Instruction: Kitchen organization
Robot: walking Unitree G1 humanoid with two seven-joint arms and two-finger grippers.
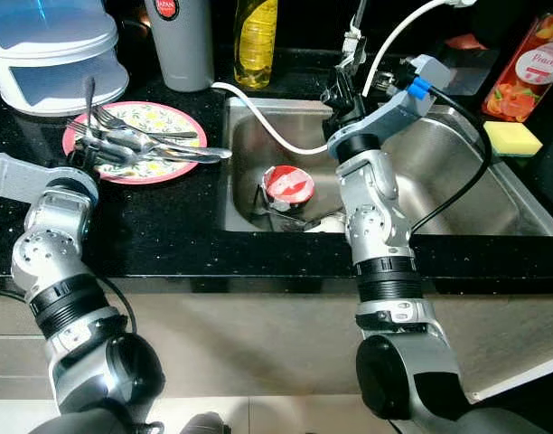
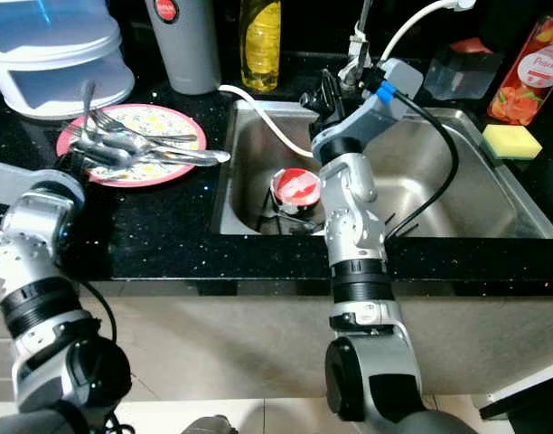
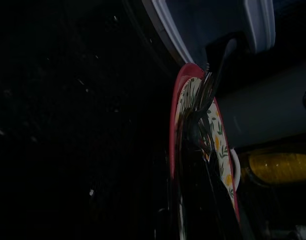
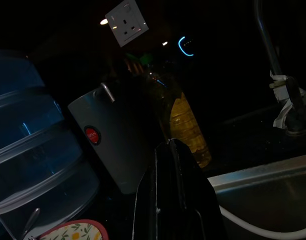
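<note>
The left hand (image 1: 89, 155) sat at the plate (image 1: 173, 119) in the upper left, seemingly closed on the cutlery (image 1: 132, 140) piled there. The right hand (image 4: 170, 165), fingers together and empty, hovered above the sink (image 1: 457, 172), likely waiting.

A dark kitchen counter with a steel sink set into it.

We see a black speckled countertop (image 1: 168, 217) running left to right, with a stainless sink (image 1: 457, 172) sunk into its right half and a tap (image 4: 288, 100) at the far edge. Pale cabinet fronts (image 1: 258, 344) stand below, near us. A white wall socket (image 4: 125, 22) shows on the dim far wall.
</note>
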